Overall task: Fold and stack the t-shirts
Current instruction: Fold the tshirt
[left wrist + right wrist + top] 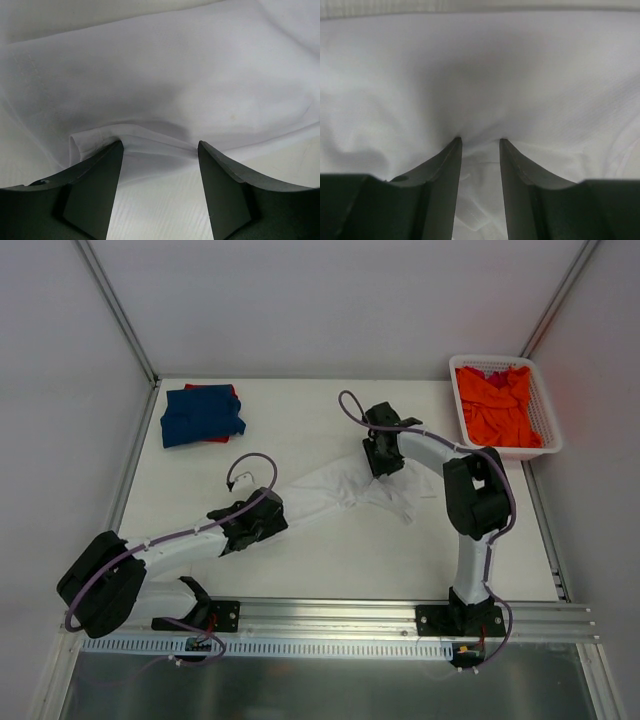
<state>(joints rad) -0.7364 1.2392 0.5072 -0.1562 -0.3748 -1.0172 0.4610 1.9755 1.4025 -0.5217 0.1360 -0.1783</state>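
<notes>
The white shirt [332, 492] is light and limp, likely best held at hem corners. Right fingers [440, 185] stand part open over the cloth; left fingers [95, 185] stand spread astride its hem.

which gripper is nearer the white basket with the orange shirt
Right. The right gripper is on the white t-shirt mid-table, left of the basket; the left gripper sits much farther, toward the near left.

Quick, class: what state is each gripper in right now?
Left gripper: open, straddling the white t-shirt hem.
Right gripper: part open, over the white t-shirt.
</notes>
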